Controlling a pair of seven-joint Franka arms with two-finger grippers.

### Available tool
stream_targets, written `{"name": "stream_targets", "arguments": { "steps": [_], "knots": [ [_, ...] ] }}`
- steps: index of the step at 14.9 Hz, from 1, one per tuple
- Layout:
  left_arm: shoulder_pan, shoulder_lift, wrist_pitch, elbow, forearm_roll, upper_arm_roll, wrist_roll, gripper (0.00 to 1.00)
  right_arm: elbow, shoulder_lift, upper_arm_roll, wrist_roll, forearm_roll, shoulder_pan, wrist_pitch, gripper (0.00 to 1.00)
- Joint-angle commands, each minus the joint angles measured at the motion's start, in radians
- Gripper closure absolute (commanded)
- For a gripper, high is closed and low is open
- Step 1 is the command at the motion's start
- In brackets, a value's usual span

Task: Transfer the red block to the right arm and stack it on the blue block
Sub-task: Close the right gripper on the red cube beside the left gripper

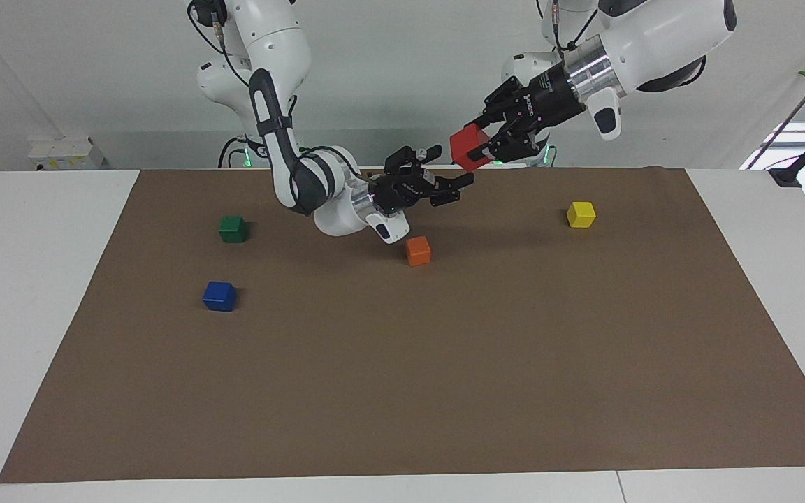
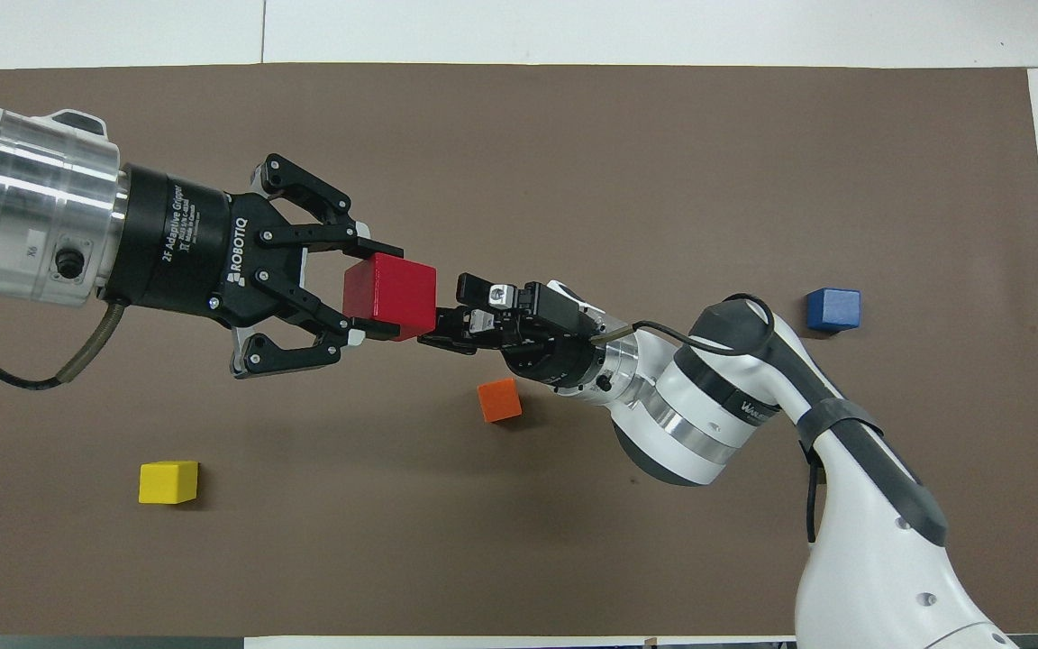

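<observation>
My left gripper [image 1: 481,148] is shut on the red block [image 1: 467,148] and holds it in the air over the brown mat, above and beside the orange cube. It also shows in the overhead view, where the left gripper [image 2: 381,290] grips the red block [image 2: 393,287] on two sides. My right gripper [image 1: 453,166] is open, its fingertips close up to the red block's free side and slightly lower; the overhead view shows the right gripper [image 2: 451,314] too. I cannot tell whether it touches the block. The blue block [image 1: 219,295] [image 2: 833,308] lies on the mat toward the right arm's end.
An orange cube [image 1: 418,251] [image 2: 498,399] lies on the mat under the right wrist. A green cube [image 1: 233,228] sits nearer to the robots than the blue block. A yellow cube [image 1: 581,214] [image 2: 168,481] lies toward the left arm's end. The brown mat [image 1: 444,384] covers the table.
</observation>
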Motion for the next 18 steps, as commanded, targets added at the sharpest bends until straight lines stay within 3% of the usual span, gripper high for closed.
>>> {"name": "stream_targets", "arguments": {
  "steps": [1,3,5,6,7,8,9,18],
  "knots": [
    [-0.005,-0.022,0.004,-0.020,-0.007,0.011,-0.001,1.00,-0.013,-0.040,0.021,0.008,0.113,0.023,0.055,0.00],
    [-0.005,-0.022,0.004,-0.021,-0.007,0.010,0.001,1.00,-0.008,-0.060,0.024,0.015,0.128,0.024,0.101,0.00],
    [-0.006,-0.024,0.005,-0.021,-0.007,0.010,-0.001,1.00,-0.005,-0.060,0.026,0.014,0.130,0.024,0.103,0.08],
    [-0.006,-0.024,0.005,-0.021,-0.007,0.010,0.001,1.00,-0.004,-0.060,0.027,0.015,0.131,0.026,0.104,0.21],
    [-0.006,-0.024,0.007,-0.021,-0.007,0.010,0.001,1.00,-0.004,-0.060,0.027,0.015,0.131,0.026,0.104,0.52],
    [-0.008,-0.024,0.010,-0.021,-0.007,0.010,0.001,1.00,-0.002,-0.060,0.027,0.014,0.131,0.027,0.107,0.94],
    [-0.008,-0.024,0.010,-0.021,-0.007,0.010,0.001,1.00,-0.002,-0.060,0.027,0.014,0.133,0.029,0.107,1.00],
    [-0.014,-0.024,0.013,-0.023,-0.006,0.010,-0.001,1.00,0.007,-0.058,0.026,0.014,0.131,0.026,0.107,1.00]
  ]
}}
